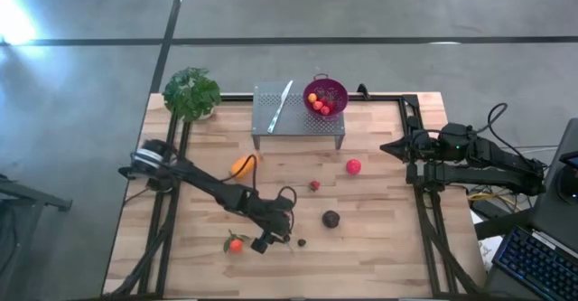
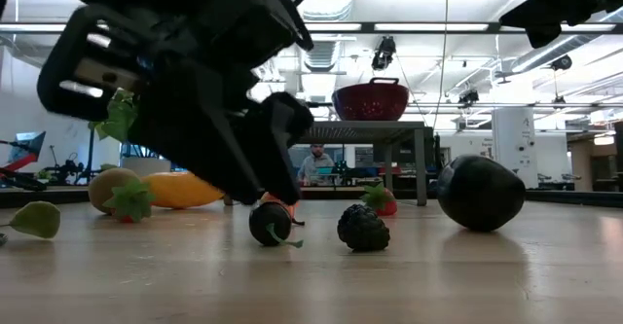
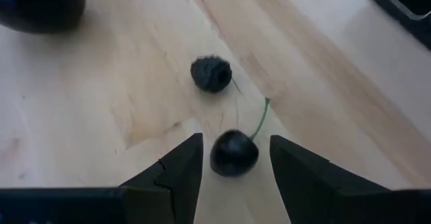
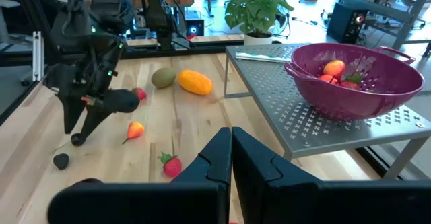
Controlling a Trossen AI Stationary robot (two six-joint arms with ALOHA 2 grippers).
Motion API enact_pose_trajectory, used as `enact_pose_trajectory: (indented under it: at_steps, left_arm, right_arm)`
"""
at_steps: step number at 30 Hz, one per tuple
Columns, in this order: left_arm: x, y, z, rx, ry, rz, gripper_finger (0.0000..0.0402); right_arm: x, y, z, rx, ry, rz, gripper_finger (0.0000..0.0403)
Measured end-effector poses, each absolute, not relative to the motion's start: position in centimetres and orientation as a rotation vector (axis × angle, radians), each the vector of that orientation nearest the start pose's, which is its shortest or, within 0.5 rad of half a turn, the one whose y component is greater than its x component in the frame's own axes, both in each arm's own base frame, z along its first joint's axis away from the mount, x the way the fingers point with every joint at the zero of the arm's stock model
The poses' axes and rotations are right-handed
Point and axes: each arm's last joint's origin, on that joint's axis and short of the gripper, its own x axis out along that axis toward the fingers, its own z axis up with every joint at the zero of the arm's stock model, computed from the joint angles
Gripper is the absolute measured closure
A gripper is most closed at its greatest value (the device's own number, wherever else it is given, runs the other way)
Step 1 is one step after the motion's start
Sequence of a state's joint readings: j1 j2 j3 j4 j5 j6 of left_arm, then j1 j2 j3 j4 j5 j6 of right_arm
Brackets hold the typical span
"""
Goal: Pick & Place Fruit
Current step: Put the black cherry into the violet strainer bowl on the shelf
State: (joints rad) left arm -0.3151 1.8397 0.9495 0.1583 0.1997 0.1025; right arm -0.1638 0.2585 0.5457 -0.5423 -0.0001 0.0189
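From above, the left gripper (image 1: 268, 238) reaches low over the table's near side while the right gripper (image 1: 394, 147) waits at the right edge. Left wrist view: wide jaws flank a dark cherry (image 3: 234, 153), untouched. Right wrist view: its fingers meet, empty.

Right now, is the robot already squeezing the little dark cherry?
No, the left gripper is open, with the dark cherry sitting loose between its fingers.
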Motion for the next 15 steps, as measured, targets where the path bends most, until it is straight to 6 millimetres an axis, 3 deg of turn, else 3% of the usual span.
enact_pose_trajectory:
  at_steps: [15]
  left_arm:
    - [34.6,-11.9,12.3,0.134,0.748,-0.526,0.0227]
  right_arm:
    - [7.5,-1.2,27.4,0.04,0.253,-0.165,0.0394]
